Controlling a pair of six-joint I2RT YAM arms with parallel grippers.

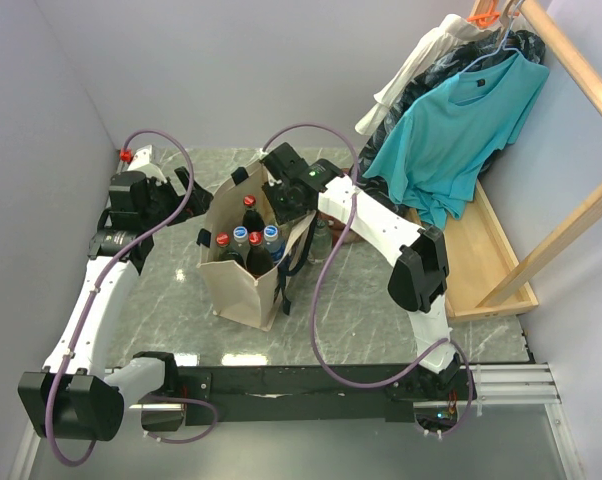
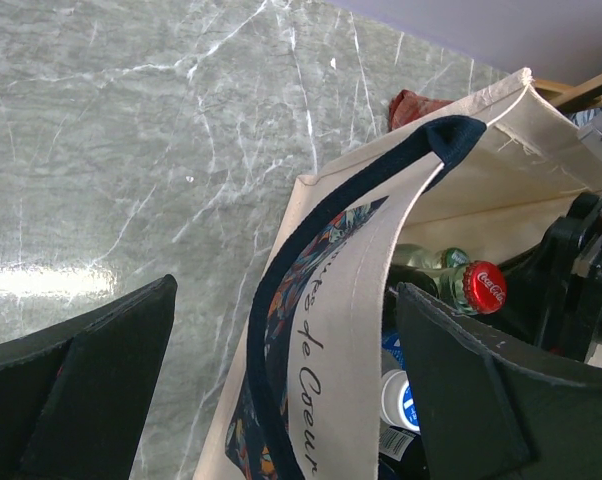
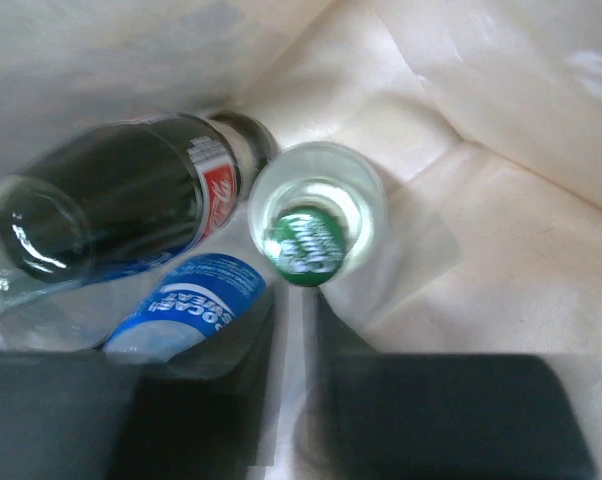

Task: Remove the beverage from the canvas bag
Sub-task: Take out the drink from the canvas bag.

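Right wrist view: the right gripper (image 3: 296, 312) is slightly open inside the canvas bag (image 3: 501, 200), just beside a green-capped bottle (image 3: 306, 240); in the left wrist view, the left gripper (image 2: 286, 290) is spread wide near the bag's rim.

The grey marble-patterned counter (image 1: 366, 310) carries the canvas bag (image 1: 241, 290), standing upright near its middle. A red cloth (image 2: 413, 103) lies by the bag's far corner.

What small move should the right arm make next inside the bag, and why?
Probably open the right gripper wider and close it on the green-capped bottle. Its fingers are only slightly apart near that cap inside the canvas bag, and the blurred view doesn't show a firm hold. The left gripper is outside the bag wall, open.
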